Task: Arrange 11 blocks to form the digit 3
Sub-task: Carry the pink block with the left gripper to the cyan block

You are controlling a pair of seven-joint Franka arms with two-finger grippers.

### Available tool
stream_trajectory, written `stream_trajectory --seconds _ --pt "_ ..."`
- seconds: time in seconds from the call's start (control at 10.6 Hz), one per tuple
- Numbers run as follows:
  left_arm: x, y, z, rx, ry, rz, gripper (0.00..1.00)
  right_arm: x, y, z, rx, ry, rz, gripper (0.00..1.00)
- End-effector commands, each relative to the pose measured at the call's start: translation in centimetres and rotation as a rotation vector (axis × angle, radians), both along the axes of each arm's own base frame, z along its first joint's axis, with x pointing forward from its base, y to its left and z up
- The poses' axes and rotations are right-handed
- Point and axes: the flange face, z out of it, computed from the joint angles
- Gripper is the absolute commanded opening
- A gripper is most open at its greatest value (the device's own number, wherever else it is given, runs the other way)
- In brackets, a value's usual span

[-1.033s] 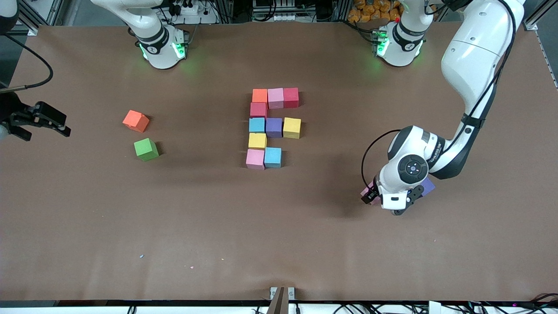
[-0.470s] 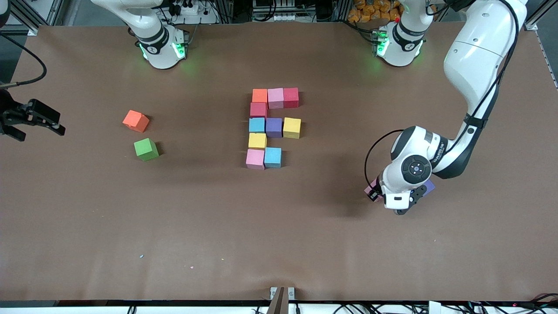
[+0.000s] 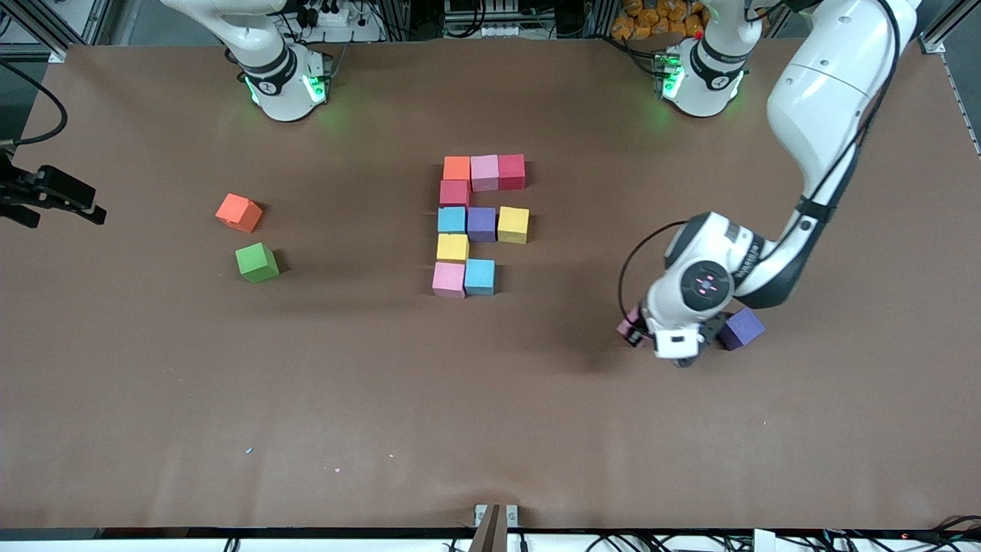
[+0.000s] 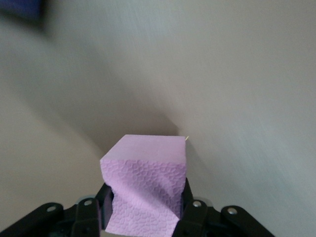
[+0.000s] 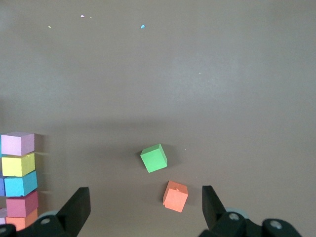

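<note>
My left gripper (image 3: pixel 638 333) is shut on a pink block (image 3: pixel 628 325), low over the table toward the left arm's end. In the left wrist view the pink block (image 4: pixel 145 177) sits squeezed between both fingers (image 4: pixel 190 207). A loose purple cube (image 3: pixel 742 328) lies beside that hand. Several blocks form a partial figure (image 3: pixel 479 222) at mid-table: an orange, pink and red row, a red one, a light blue, purple and yellow row, a yellow one, then pink and light blue. My right gripper (image 3: pixel 88 208) hangs open and empty at the right arm's end of the table.
A loose orange cube (image 3: pixel 239 212) and a green cube (image 3: pixel 257 262) lie toward the right arm's end; the right wrist view shows the green cube (image 5: pixel 154 158) and the orange cube (image 5: pixel 175 196) under the open right gripper (image 5: pixel 146 207).
The left gripper shut on the pink block and carried it a little toward the figure, uncovering the purple cube. The right gripper drifted farther out toward the table's end.
</note>
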Motion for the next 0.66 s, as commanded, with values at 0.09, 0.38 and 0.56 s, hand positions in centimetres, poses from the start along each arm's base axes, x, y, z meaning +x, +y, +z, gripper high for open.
stream_trajectory --seconds 0.09,0.38,0.56 --pt "-3.7 -6.9 1.8 0.02 0.001 0.294 0.4 -0.6 0.8 1.0 -0.022 0.002 -0.015 1.0" --pt "-6.6 -11.4 2.4 0.0 0.051 0.482 0.36 -0.6 1.2 1.1 -0.047 0.0 -0.008 1.0" --pt "-8.3 -14.3 2.6 0.001 0.06 0.532 0.34 -0.5 1.1 1.5 -0.049 -0.008 -0.009 1.0"
